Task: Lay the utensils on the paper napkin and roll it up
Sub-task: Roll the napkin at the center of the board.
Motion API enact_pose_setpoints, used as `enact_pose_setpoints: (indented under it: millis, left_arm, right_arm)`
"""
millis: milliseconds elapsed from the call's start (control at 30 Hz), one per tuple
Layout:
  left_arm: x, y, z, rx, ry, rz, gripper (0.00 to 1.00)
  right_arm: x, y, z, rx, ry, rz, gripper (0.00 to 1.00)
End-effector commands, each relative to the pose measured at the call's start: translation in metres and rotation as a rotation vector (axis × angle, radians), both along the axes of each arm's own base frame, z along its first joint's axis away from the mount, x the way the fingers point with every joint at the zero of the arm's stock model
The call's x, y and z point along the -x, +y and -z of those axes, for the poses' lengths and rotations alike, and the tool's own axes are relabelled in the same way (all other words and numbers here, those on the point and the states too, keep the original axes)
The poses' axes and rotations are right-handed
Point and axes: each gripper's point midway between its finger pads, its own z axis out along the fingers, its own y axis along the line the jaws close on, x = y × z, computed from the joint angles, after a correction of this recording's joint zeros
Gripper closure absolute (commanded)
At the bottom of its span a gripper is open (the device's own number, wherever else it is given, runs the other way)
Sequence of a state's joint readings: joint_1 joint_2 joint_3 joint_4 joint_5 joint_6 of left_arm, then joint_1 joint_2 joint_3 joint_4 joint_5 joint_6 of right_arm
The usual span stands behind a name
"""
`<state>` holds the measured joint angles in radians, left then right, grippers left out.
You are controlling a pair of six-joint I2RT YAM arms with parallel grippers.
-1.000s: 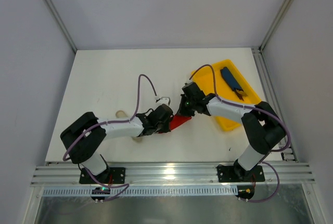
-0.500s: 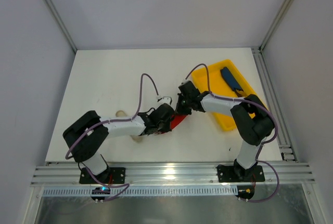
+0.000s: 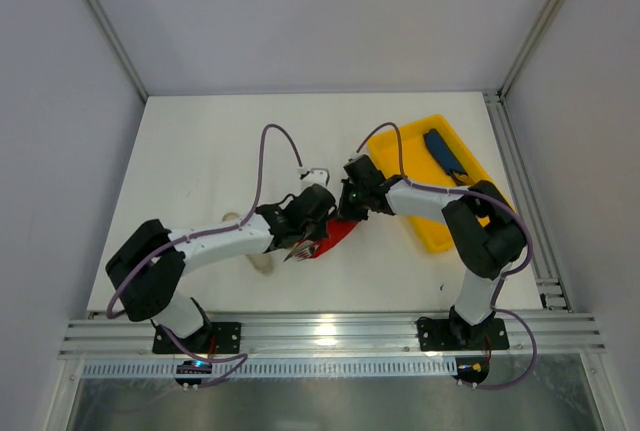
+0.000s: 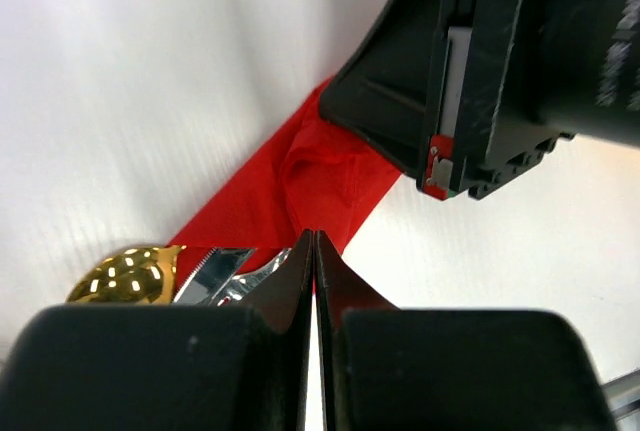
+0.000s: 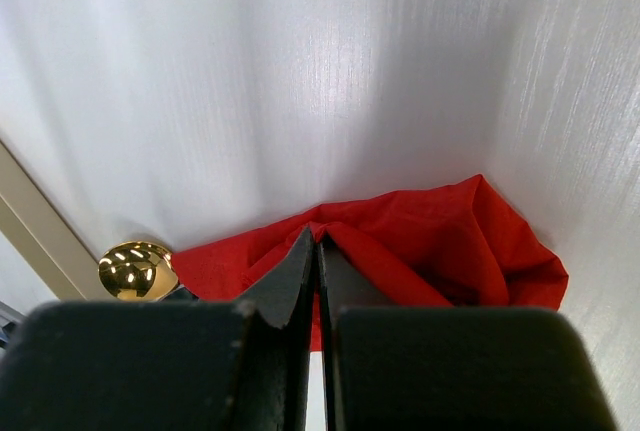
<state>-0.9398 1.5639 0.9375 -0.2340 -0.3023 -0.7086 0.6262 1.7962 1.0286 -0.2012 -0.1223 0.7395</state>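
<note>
The red paper napkin (image 3: 340,235) lies crumpled and partly rolled on the white table, between both grippers. In the left wrist view the paper napkin (image 4: 325,166) runs as a diagonal band, with a gold spoon bowl (image 4: 125,276) and silver fork tines (image 4: 215,269) sticking out at its lower left end. My left gripper (image 4: 315,238) is shut, its tips at the napkin's edge with nothing seen between them. My right gripper (image 5: 317,241) is shut on a raised fold of the napkin (image 5: 450,241). The spoon bowl (image 5: 135,269) shows at the left. From above, the fork tines (image 3: 300,249) poke out below the left gripper (image 3: 316,236).
A yellow tray (image 3: 440,231) sits at the right behind the right arm, with a dark-blue oblong item (image 3: 445,151) in it. A pale beige sleeve (image 3: 263,266) lies under the left forearm. The right gripper's black body (image 4: 480,71) hangs close over the napkin.
The right gripper dropped a little at the napkin's upper end and stayed there. The left arm lifted its wrist slightly, and the fork tines now show below it.
</note>
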Motion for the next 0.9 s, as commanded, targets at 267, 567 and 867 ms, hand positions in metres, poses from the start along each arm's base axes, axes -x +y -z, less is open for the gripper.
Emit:
enact_pose_setpoints:
  millis: [267,567,867]
  left_arm:
    - [-0.051,0.020,-0.015,-0.005,-0.017,-0.091,1.00]
    - [-0.066,0.000,0.022,0.030,0.052,-0.072,1.00]
    - [-0.061,-0.008,0.037,0.066,0.097,-0.052,1.00]
  right_arm:
    - [-0.014,0.006,-0.014,-0.020,-0.050,-0.010,0.96]
    - [-0.015,0.007,-0.020,-0.028,-0.059,-0.010,0.97]
    - [-0.018,0.011,-0.030,-0.049,-0.076,-0.007,0.96]
